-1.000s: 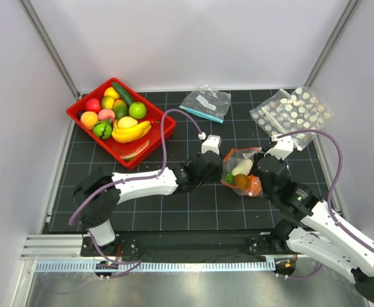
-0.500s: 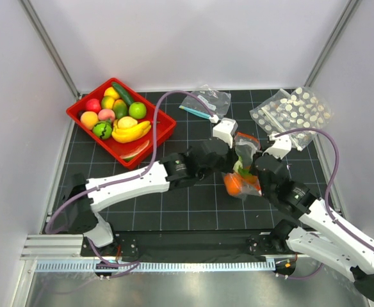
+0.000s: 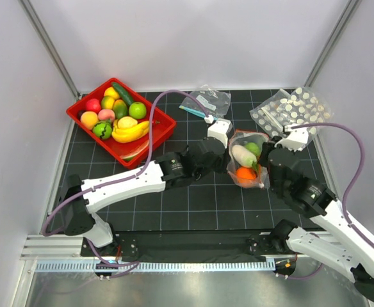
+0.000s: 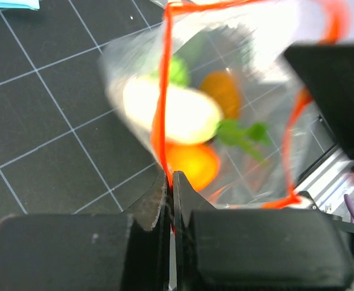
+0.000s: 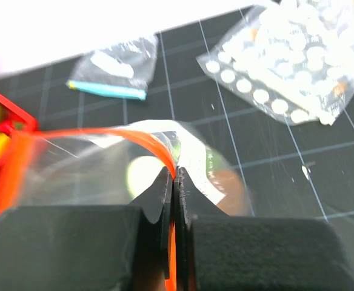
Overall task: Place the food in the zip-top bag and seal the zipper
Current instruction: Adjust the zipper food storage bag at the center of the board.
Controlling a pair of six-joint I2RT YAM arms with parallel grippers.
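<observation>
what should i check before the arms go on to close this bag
1. left claw pinches the zipper: ok
2. right claw pinches the zipper on its side: ok
3. white piece, orange and green piece inside the zip-top bag: ok
4. zipper pressed shut: not ok, the mouth gapes in a loop
5. teal-strip bag and dotted bag lie apart from it: ok
6. food clear of the zipper line: cannot tell

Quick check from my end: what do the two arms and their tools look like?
The left arm and right arm have white shells and black joints, each with a purple cable. The left tool and right tool are blocky matte black.
</observation>
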